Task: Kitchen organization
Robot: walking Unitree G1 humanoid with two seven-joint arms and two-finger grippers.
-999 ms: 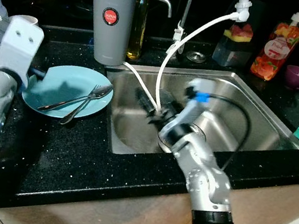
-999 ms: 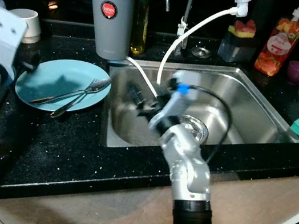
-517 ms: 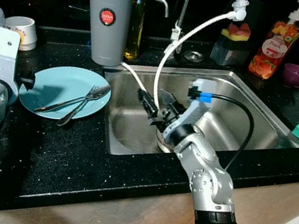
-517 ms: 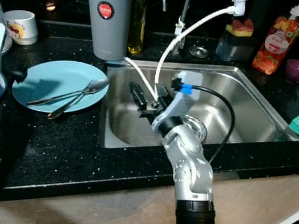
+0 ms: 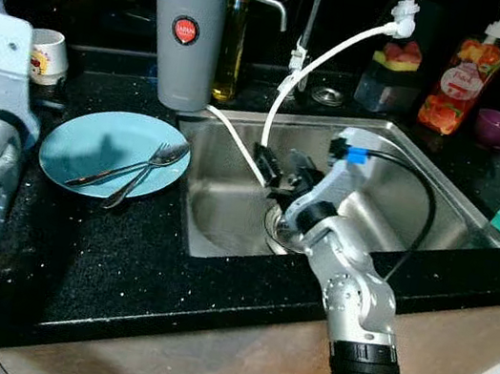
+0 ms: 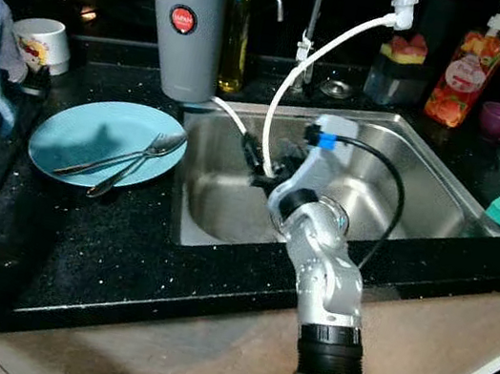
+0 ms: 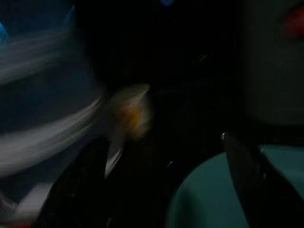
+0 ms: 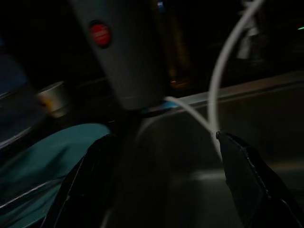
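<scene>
While the right gripper hangs inside the steel sink, its two black fingers stand spread wide with nothing between them, and the white hose drops just beside their tips. The task's likeliest things lie off to that claw's left, up on the black counter: a blue plate carrying a fork and a spoon. Both utensils lie crossed, long axes slanting, heads pointing toward the sink and the claw, handles away. The left gripper sits nearer, just beyond the plate's left edge, its fingers apart; its wrist view is dark and smeared, so I would guess it holds nothing. Behind the plate stands a grey water filter. The basin looks bare apart from its drain.
</scene>
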